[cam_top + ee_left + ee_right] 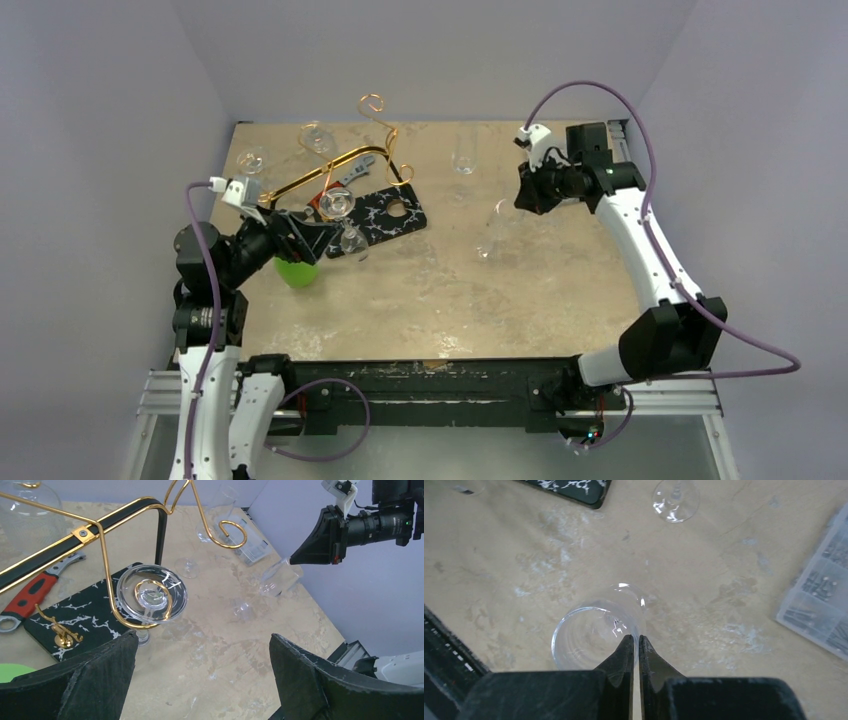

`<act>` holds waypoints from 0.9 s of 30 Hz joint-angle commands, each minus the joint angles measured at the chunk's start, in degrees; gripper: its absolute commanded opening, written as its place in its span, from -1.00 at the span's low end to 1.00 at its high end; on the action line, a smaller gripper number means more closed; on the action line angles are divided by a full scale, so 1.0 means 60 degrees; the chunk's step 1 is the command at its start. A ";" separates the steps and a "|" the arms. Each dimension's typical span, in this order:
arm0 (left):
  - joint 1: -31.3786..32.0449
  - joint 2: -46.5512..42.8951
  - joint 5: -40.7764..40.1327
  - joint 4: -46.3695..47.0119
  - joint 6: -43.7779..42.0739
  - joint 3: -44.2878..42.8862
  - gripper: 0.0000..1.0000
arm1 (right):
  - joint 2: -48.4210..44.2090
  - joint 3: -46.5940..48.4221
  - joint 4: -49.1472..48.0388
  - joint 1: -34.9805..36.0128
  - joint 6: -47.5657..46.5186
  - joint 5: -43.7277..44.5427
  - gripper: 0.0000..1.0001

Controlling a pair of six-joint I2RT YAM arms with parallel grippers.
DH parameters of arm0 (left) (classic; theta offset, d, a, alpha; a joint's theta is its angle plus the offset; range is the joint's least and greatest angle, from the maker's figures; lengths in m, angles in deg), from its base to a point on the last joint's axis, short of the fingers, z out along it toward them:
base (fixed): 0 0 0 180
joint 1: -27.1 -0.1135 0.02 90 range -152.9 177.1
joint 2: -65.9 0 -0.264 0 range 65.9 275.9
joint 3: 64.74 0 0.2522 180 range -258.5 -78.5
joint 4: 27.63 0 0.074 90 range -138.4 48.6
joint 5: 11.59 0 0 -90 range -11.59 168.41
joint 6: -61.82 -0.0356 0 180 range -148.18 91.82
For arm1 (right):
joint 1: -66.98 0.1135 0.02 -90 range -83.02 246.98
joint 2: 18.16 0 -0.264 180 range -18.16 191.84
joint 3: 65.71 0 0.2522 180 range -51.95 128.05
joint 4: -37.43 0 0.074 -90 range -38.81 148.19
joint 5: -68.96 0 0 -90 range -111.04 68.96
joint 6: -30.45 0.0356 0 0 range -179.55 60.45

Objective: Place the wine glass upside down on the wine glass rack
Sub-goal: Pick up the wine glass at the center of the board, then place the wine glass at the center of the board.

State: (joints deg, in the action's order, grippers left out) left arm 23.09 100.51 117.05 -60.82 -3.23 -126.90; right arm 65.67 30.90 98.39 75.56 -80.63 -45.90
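My right gripper [633, 639] is shut on the rim of a clear wine glass [579, 640], one finger inside the bowl and one outside. That wine glass [493, 230] is mouth up and slightly tilted over the middle right of the table, with its foot close to the surface. The gold wire wine glass rack [340, 168] stands at the back left. Another clear glass [151, 592] hangs upside down in one of the rack's [100, 535] scroll loops. My left gripper [202, 640] is open and empty just in front of that hanging glass.
A black white-veined board [392, 215] lies under the rack, with a red-handled wrench [30, 592] beside it. A green object [296, 271] sits near my left arm. More clear glasses [463, 150] stand around the back, and a clear parts box [824, 605] lies at the right.
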 commanded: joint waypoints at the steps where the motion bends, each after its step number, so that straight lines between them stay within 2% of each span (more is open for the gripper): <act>1: 0.0171 0.0229 0.0630 0.0665 0.0341 0.0072 1.00 | -0.0747 -0.0967 -0.0298 -0.0009 0.0481 -0.1836 -1.00; 5: 0.0698 0.0365 0.0428 0.0345 0.0400 -0.0103 1.00 | -0.1285 -0.1880 -0.0730 -0.0022 0.0962 -0.2782 -1.00; 9: 0.1559 0.0245 -0.0065 -0.0097 0.0749 -0.0218 1.00 | -0.1465 -0.2144 -0.0716 -0.0011 0.0989 -0.3354 -1.00; 14: 0.3154 -0.0031 -0.1074 -0.0357 0.1625 -0.0119 1.00 | -0.1667 -0.2669 -0.1081 -0.0016 0.1210 -0.3956 -1.00; 18: 0.4840 -0.0219 -0.2591 -0.0550 0.2182 -0.0065 1.00 | -0.1858 -0.3049 -0.1553 -0.0105 0.1523 -0.4381 -1.00; 24: 0.7220 0.0493 -0.4478 -0.0535 0.2635 -0.0141 0.98 | -0.2092 -0.3553 -0.2196 -0.0679 0.2062 -0.5110 -1.00; 27: 0.8026 0.0697 -0.5155 -0.0179 0.3042 0.0021 0.98 | -0.2252 -0.3816 -0.2425 -0.1007 0.2231 -0.5446 -1.00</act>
State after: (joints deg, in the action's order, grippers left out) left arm 66.37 103.05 95.01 -63.96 10.97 -126.58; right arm 54.74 9.33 88.82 71.78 -70.49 -72.30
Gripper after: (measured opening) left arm 0.993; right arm 0.009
